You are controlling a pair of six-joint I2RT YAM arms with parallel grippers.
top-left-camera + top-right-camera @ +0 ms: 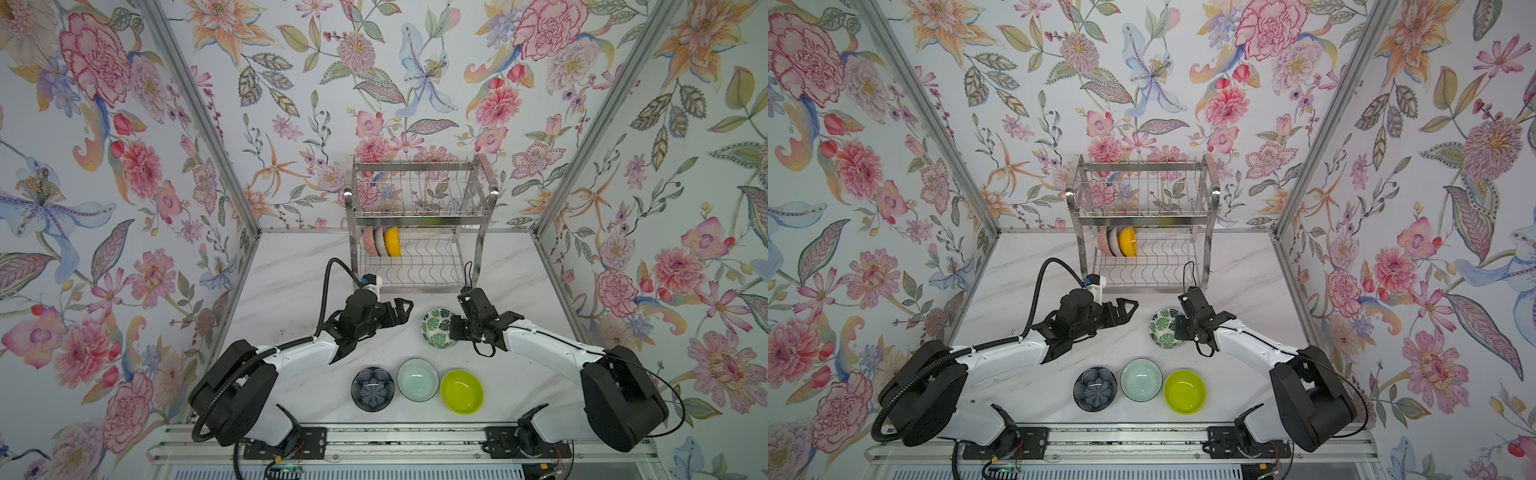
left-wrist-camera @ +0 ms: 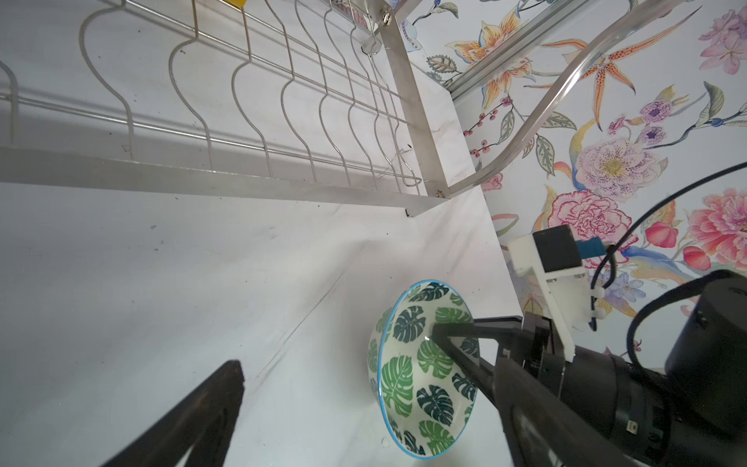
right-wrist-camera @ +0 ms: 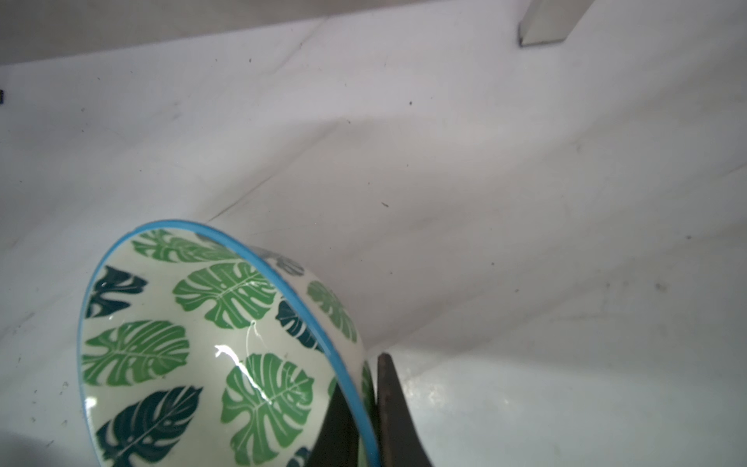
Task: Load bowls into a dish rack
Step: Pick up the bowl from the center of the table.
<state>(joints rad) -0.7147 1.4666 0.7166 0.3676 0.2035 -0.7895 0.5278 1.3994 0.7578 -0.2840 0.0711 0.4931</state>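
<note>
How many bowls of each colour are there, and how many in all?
Pink bowl: 1
Black-and-white bowl: 1
Yellow bowl: 1
Leaf-print bowl: 1
Dark blue bowl: 1
Mint bowl: 1
Lime green bowl: 1
Total: 7

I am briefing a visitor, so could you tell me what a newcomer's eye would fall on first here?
Loud floral wallpaper covers the walls. At the back stands the dish rack, an orange-yellow bowl on edge in its lower tier. In front, the right hand pinches the rim of the leaf-print bowl.
</note>
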